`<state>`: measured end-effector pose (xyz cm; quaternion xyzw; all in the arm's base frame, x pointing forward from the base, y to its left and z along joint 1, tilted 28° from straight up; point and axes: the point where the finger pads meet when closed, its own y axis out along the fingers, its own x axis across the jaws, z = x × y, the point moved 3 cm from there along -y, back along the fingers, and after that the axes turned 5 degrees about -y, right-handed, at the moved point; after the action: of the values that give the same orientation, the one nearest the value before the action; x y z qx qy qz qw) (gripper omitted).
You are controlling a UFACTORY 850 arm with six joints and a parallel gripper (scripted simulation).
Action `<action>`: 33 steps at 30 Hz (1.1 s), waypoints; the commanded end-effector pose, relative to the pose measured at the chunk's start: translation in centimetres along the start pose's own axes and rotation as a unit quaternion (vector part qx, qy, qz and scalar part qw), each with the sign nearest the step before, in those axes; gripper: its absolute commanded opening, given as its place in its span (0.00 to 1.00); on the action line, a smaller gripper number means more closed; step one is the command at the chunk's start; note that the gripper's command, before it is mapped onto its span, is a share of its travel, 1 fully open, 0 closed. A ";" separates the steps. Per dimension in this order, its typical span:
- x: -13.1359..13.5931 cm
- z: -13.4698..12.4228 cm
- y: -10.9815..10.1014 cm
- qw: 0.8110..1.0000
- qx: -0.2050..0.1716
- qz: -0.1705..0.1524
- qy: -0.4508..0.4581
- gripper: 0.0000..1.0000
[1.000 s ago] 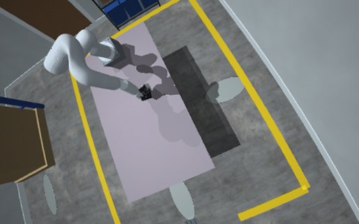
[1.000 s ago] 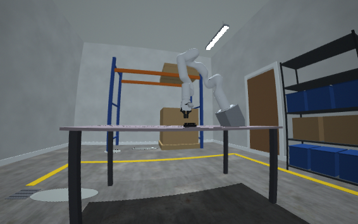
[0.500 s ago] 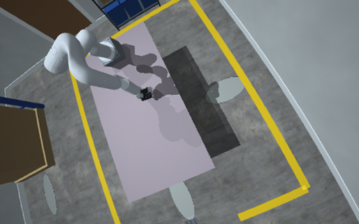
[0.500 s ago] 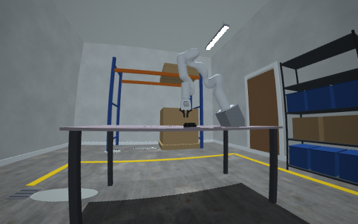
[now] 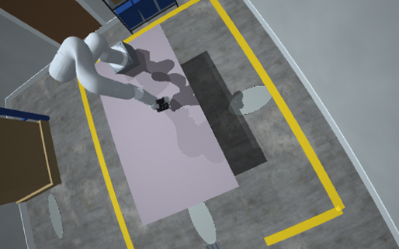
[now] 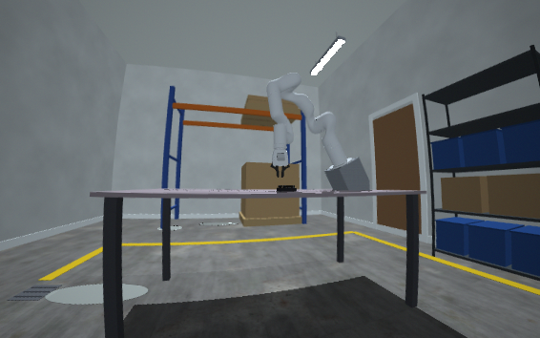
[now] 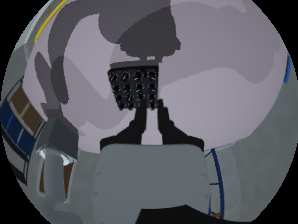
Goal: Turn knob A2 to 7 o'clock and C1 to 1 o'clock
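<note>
While the arm bends over the tabletop, its fingers point down above the knob box

Spreading widest is the pinkish tabletop (image 5: 167, 144) (image 6: 215, 193) (image 7: 210, 110), a long slab on dark legs. Next in size comes the white arm (image 5: 93, 76) (image 6: 277, 102), whose grey base (image 5: 130, 63) (image 6: 350, 176) stands by one short edge of the tabletop. Smaller is the black knob box (image 5: 162, 105) (image 6: 286, 188) (image 7: 135, 86), lying nearer that short edge than the opposite one, between the two long edges, well in from the corners. Its knobs (image 7: 139, 87) stand in rows on top. Smallest are the gripper's dark fingers (image 6: 280, 176), partly closed with a gap between them, grasping nothing and raised clear of the box.
</note>
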<state>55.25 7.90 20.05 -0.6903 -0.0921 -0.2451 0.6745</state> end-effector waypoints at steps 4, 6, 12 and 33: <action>0.1 0.0 0.0 1.000 0.000 -0.001 0.000 0.19; 0.1 0.0 0.0 1.000 0.000 -0.001 0.000 0.19; 0.1 0.0 0.0 1.000 0.000 -0.001 0.000 0.19; 0.1 0.0 0.4 1.000 0.000 -0.001 0.000 0.19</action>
<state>55.38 7.88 19.79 -0.6904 -0.0920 -0.2453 0.6743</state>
